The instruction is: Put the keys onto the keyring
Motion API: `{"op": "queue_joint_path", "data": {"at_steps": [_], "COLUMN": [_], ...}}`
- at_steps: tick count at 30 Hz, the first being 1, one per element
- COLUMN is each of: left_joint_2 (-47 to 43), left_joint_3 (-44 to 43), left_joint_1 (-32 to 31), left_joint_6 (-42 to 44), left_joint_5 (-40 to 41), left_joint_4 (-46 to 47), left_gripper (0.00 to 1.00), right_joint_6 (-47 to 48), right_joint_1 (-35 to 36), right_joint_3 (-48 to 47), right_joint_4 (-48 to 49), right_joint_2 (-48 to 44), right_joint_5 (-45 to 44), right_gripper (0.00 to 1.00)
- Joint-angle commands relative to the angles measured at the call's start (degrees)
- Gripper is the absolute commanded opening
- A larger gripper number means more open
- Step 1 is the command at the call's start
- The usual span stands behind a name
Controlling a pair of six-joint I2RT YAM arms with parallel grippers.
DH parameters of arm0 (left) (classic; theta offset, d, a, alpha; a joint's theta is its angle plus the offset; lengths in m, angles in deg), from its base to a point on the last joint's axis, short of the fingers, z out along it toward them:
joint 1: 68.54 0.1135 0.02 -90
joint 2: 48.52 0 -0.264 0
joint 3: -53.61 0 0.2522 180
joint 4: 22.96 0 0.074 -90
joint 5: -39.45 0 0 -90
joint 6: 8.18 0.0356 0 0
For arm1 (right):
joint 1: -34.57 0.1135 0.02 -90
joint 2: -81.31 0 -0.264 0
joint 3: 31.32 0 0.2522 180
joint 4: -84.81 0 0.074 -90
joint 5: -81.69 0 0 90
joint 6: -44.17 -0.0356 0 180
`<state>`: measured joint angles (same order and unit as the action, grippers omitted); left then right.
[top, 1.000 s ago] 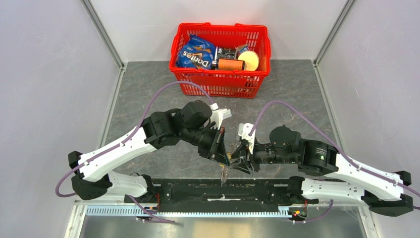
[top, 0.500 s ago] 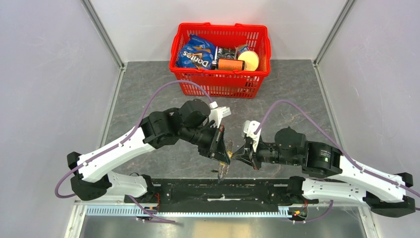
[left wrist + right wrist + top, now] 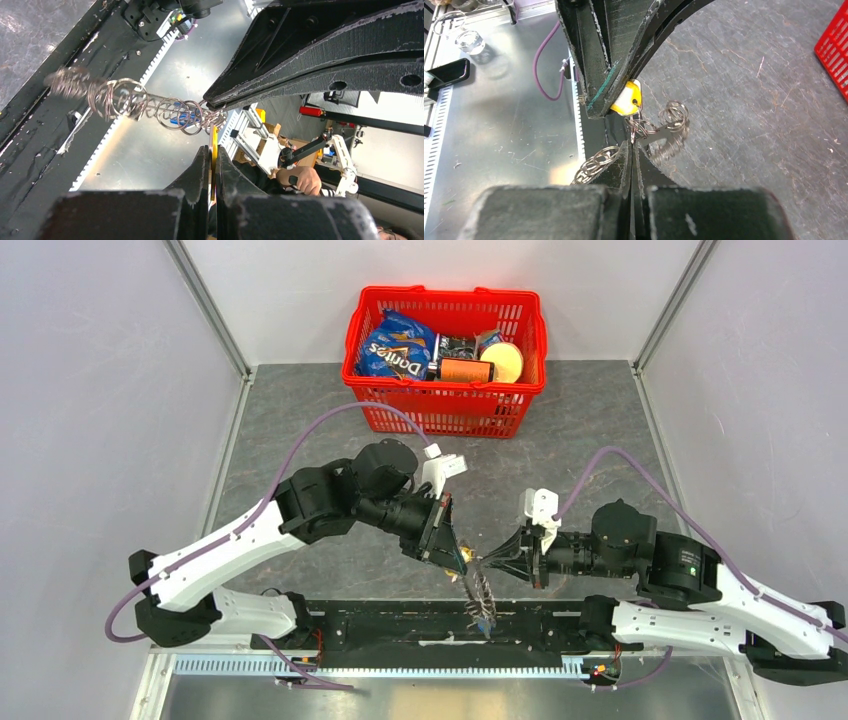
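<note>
My left gripper is shut on the yellow key, whose thin head stands edge-on between the pads. In the right wrist view that yellow head sticks out of the left gripper's tips. The keyring shows as a string of linked wire rings, with the blue key among them. My right gripper is shut, pinching a ring just below the yellow head. From above, the rings dangle between the left gripper and the right gripper, over the base rail.
A red basket with a chip bag and other groceries stands at the back of the grey tabletop. The black base rail and a metal plate lie under the grippers. Purple cables loop over both arms.
The right gripper has shut on the rings and its arm has drawn back to the right. The rings now hang lower and stretched out. The left arm has barely shifted.
</note>
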<state>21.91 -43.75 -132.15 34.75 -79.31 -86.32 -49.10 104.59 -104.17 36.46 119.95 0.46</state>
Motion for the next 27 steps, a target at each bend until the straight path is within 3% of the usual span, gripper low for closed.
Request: {"op": "queue_joint_path", "data": {"at_steps": [1,7,27], "left_joint_2": [-3.56,-5.05,-9.16], "left_joint_3": [-0.81,0.87,7.50], "left_joint_1": [0.09,0.13,0.12], "left_joint_6": [-1.18,-2.02,-2.72], "left_joint_5": [-1.79,-2.69,-9.08], "left_joint_4": [3.87,6.68,18.34], "left_gripper": [0.02,0.02,0.02], "right_joint_6": [1.25,0.47,-7.56], "right_joint_1": [0.12,0.12,0.07], "right_joint_3": [-2.34,-1.25,4.30], "right_joint_4": [-5.01,-2.02,22.14], "right_joint_2": [-1.03,-3.59,-8.94], "right_joint_5": [3.32,4.47,4.55], "right_gripper": [0.00,0.00,0.00]}}
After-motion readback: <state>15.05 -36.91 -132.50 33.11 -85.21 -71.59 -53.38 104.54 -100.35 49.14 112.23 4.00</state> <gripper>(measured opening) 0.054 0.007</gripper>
